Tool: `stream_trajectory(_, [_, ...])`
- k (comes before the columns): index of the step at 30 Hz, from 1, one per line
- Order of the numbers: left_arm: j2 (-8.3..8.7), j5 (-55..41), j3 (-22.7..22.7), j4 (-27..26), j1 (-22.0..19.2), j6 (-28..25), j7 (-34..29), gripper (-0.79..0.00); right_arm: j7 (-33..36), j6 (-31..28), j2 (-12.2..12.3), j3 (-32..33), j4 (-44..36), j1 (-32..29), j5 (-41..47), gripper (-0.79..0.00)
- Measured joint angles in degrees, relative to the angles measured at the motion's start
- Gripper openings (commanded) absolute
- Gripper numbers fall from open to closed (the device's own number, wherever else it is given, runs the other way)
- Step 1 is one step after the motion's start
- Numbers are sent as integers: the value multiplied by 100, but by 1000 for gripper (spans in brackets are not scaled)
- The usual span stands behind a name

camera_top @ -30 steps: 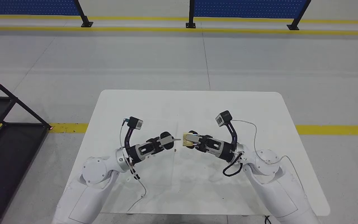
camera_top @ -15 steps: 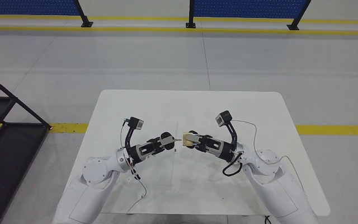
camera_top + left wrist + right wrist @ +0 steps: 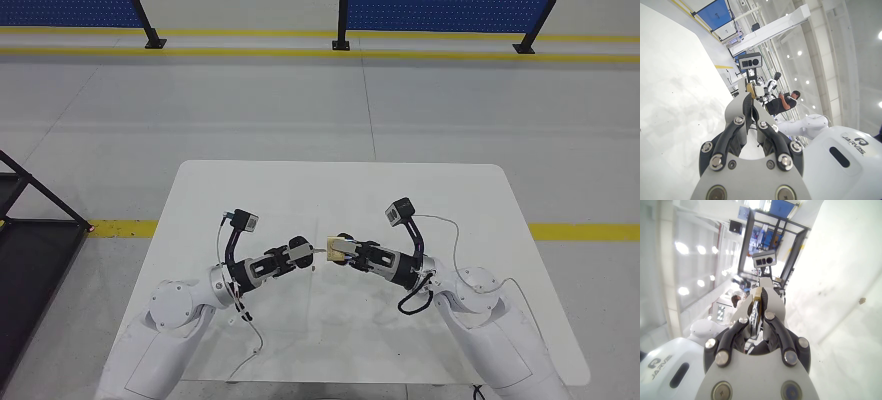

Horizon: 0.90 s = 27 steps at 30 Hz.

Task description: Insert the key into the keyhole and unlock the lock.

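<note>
Top view: two white arms meet over the near middle of the white rectangular bench (image 3: 450,200). The left tool (image 3: 303,251) and the right tool (image 3: 347,252) point at each other, tip to tip. The left tool is clenched on a small, thin silver metal key (image 3: 319,252), whose blade projects toward the right tool. The right tool grasps a small brass-coloured padlock with a silver shackle (image 3: 336,250), and the lock body faces the key. The key tip meets the padlock's near face. Whether the blade sits inside the keyhole cannot be told at this scale. Both objects are held off the bench surface.

Left wrist view: the left tool (image 3: 749,100) has its black ribbed pads (image 3: 746,103) pressed together. The padlock (image 3: 750,90) lies just beyond the fingertips, a short gap away from them, and the bench (image 3: 668,75) lies to one side.

Right wrist view: the right tool (image 3: 758,300) is closed around the padlock (image 3: 756,298). The brass body sits at the fingertips and the shackle runs back between the fingers toward the wrist. A small brown fragment (image 3: 862,300) lies on the bench (image 3: 838,256), well apart from both tools.
</note>
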Motion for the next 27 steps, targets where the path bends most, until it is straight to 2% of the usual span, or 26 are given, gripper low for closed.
stream_trajectory(27, [-8, 58, 179, 41, -78, -27, 114, -785, 0, 0, 0, 0, 0, 0, 0, -785])
